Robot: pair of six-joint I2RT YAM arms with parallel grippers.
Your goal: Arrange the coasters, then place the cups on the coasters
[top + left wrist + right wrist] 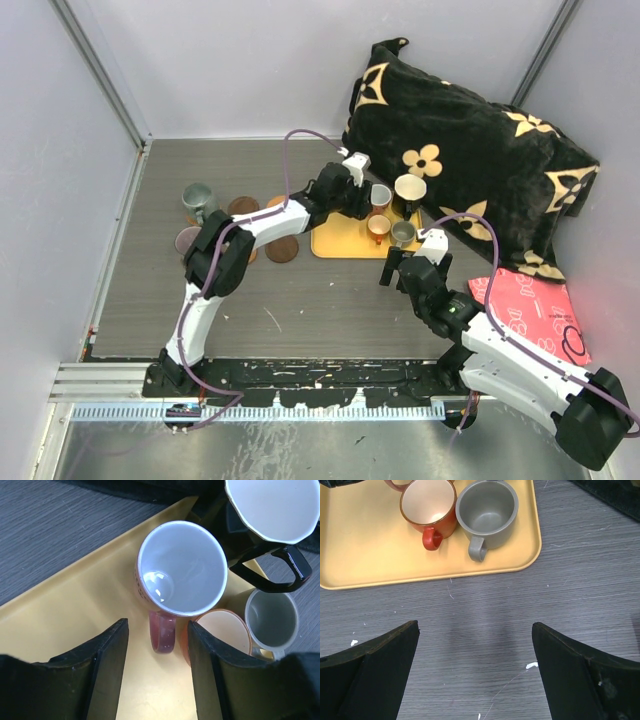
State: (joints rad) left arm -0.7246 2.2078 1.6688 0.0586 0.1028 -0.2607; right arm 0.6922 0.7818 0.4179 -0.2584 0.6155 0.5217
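On the yellow tray [335,240] stand a copper-pink cup [181,567], a black cup with a cream inside [272,505], a tiny orange cup [429,504] and a tiny grey cup [486,509]. My left gripper [157,630] is open over the tray. The pink cup's handle [162,632] sits between its fingertips without touching them. My right gripper [475,630] hangs wide open over bare table just in front of the tray. Brown coasters [283,249] [243,206] lie left of the tray, partly under the left arm. A grey-green mug [197,203] and a purple mug [188,240] stand further left.
A black pillow with gold flowers [470,170] lies behind and to the right of the tray, touching its far edge. A red patterned packet [525,310] lies at the right near the right arm. Walls close in the table on the left and at the back.
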